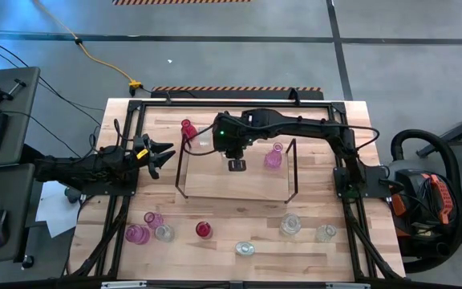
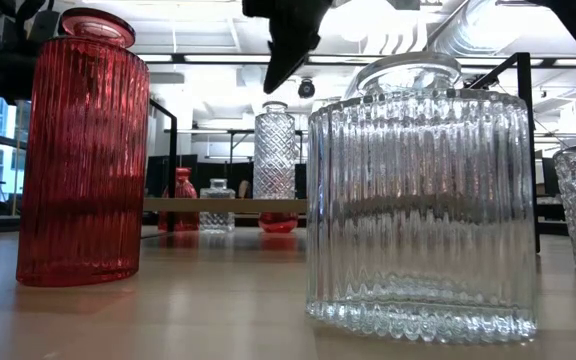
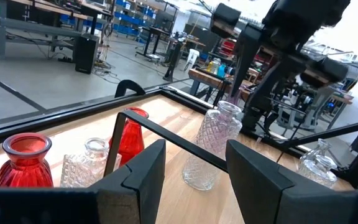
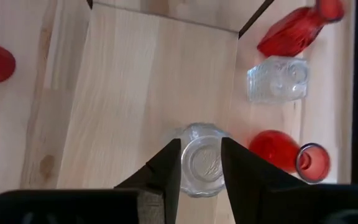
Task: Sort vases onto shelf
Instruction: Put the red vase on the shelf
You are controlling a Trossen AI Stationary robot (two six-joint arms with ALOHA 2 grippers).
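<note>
The shelf (image 1: 215,183) stands mid-table, a light board between black wire ends. A clear cut-glass vase (image 4: 201,163) stands upright on its board and also shows in the low view (image 2: 276,150). My right gripper (image 4: 201,177) is open right above it, fingers pointing down on either side of its mouth, touching nothing. A pink vase (image 1: 273,156) stands by the shelf's right end and a red one (image 1: 188,128) by its far left corner. My left gripper (image 1: 165,155) is open and empty just left of the shelf, pointing at it (image 3: 194,174).
Several loose vases stand along the table's near side: pink (image 1: 137,234), clear (image 1: 164,233), red (image 1: 204,229), clear (image 1: 245,249), (image 1: 291,224), (image 1: 326,233). Two red vases (image 4: 288,152), (image 4: 294,28) and a clear one (image 4: 277,79) stand beside the shelf board. A black frame (image 1: 127,108) edges the table.
</note>
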